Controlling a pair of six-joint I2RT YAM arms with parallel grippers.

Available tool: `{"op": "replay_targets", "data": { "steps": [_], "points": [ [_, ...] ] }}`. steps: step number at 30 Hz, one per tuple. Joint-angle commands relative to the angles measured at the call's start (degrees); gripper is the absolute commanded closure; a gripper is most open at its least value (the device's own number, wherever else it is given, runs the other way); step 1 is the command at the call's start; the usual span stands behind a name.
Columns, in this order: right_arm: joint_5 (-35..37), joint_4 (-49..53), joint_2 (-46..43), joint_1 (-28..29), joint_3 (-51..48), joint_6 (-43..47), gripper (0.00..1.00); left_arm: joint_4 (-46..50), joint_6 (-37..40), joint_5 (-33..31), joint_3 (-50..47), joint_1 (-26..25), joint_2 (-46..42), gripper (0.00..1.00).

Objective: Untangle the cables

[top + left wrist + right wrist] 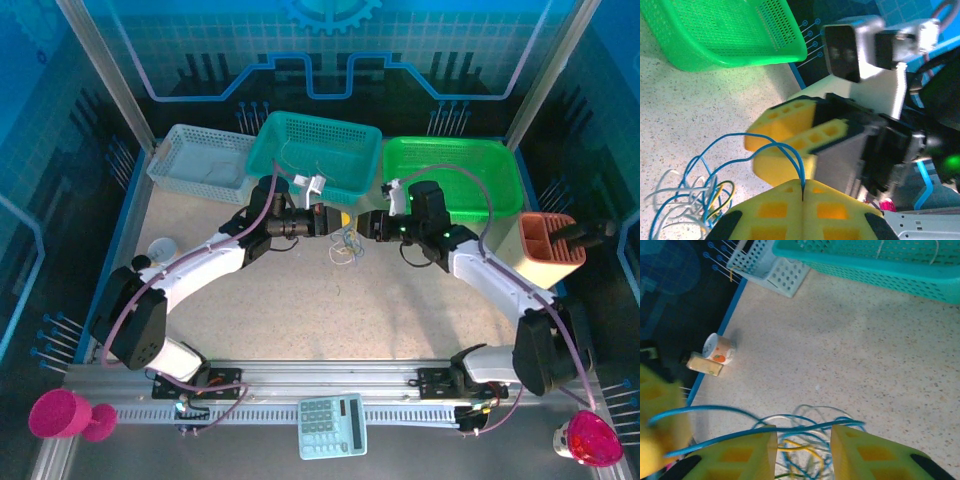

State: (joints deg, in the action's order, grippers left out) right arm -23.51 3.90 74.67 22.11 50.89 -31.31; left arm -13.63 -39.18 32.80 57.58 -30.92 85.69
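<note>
Nearest the lens, in the left wrist view, the left gripper has its yellow pads pressed fully together, pinching one blue strand that arcs up and back down into the heap. Largest in the room is the speckled tabletop, with a green basket and a teal basket along its far edge. Both arms reach toward the far-middle of the tabletop. There the right gripper faces the left one with its fingers held well apart. A blue strand lies across the gap between them, and nothing is clamped. The cables hang just in front of the teal basket, between the two grippers, as a small nest of blue, whitish and yellow loops; the whole nest is held in the air by the left gripper. By appearance the wire is very light, limp and springy, so it should curl back when released and could slip from smooth pads. Pulling on the knot itself would likely tighten it. The better hold looks to be a single strand close to its free end or on an outer loop, with the other gripper steadying the heap.
</note>
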Motion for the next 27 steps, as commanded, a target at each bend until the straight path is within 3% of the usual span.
{"op": "replay_targets", "data": {
  "steps": [1, 6, 12, 27],
  "points": [
    [2.65, 1.57, -5.47, 2.05, -2.64, 0.10, 0.60, -0.70, -1.54, -0.97, -0.72, 0.06, -1.01, 1.00],
    [5.71, 1.94, -9.98, 4.70, -5.67, -0.60, 0.52, -1.54, -2.92, -1.30, -0.80, 0.03, -0.37, 1.00],
    [8.78, 0.37, -13.05, 8.66, -7.56, 0.26, 0.49, -1.27, -3.60, -1.56, -0.63, 0.07, -0.47, 1.00],
    [10.95, -3.98, -5.07, 10.59, -3.02, 0.36, 0.51, -2.19, -5.47, -1.16, -1.25, -0.01, -0.64, 1.00]
  ]
}}
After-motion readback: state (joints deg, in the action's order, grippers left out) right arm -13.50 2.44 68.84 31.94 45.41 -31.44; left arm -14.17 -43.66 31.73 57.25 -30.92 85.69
